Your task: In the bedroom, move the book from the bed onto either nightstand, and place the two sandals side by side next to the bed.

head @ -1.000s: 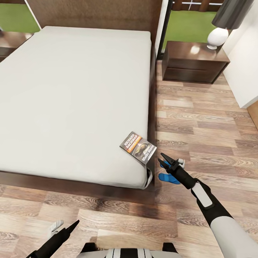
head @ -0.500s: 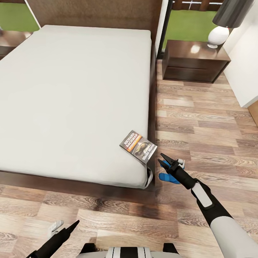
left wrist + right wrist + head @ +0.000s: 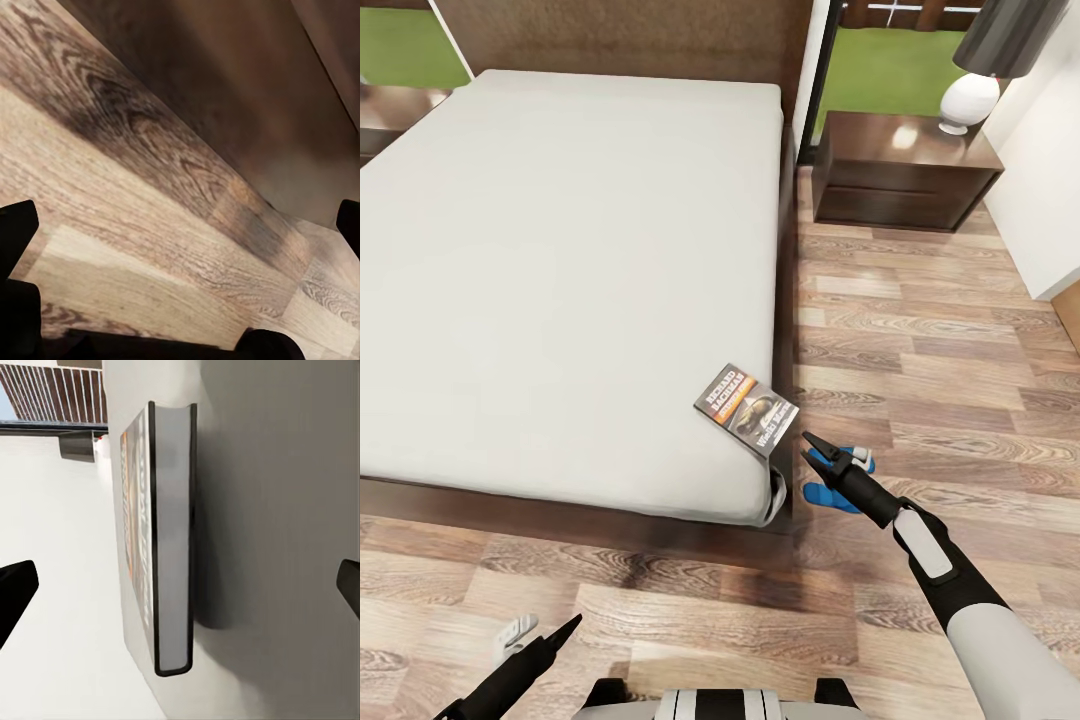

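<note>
The book [image 3: 746,408] lies flat on the near right corner of the bed [image 3: 560,260], cover up. My right gripper [image 3: 807,448] hovers open just right of that corner, a short way from the book. The right wrist view looks at the book's page edge [image 3: 169,540] from close by, with the open right gripper [image 3: 180,589] spread wide around it and touching nothing. Bright-blue sandals [image 3: 830,495] lie on the floor beside the bed corner, partly hidden behind my right arm. One nightstand [image 3: 900,170] stands at the bed's far right. My left gripper [image 3: 545,628] hangs open and low over the floor [image 3: 150,195].
A white lamp [image 3: 967,100] with a dark shade sits on the right nightstand. A second dark nightstand [image 3: 390,110] shows at the far left. A white wall [image 3: 1040,200] borders the wood-plank floor [image 3: 940,330] on the right.
My right gripper has edged slightly left toward the bed corner and the book. The book, the sandals and the left arm have not moved.
</note>
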